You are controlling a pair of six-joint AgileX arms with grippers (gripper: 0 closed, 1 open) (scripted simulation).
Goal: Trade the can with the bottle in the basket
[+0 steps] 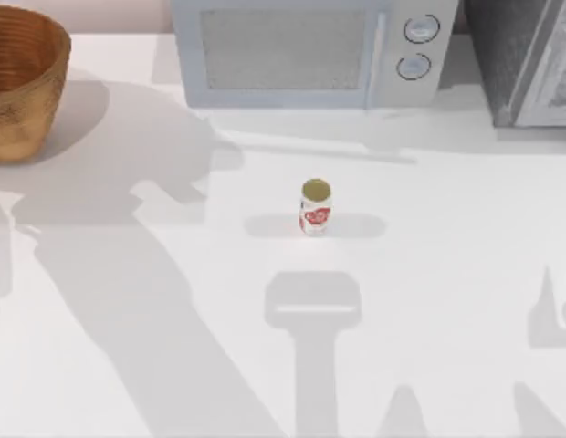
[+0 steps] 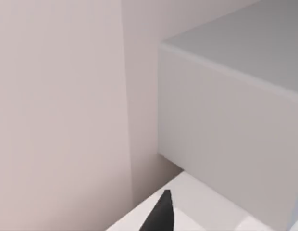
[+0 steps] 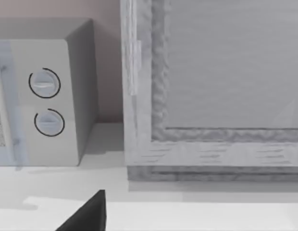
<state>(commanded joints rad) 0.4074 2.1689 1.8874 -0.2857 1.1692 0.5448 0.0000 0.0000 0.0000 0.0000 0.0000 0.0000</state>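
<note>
The can point(image 1: 315, 208) is standing upright near the middle of the white counter point(image 1: 447, 274), in front of the pale grey microwave point(image 1: 310, 50) and well apart from the wicker basket point(image 1: 18, 82), which is sitting at the far left corner. How the jaws of either arm are standing cannot be told.

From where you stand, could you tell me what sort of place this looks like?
Probably a kitchen counter, rendered in simulation: a pale microwave with two dials at the back of the white table, a wicker basket at far left, and a small can mid-table.
</note>
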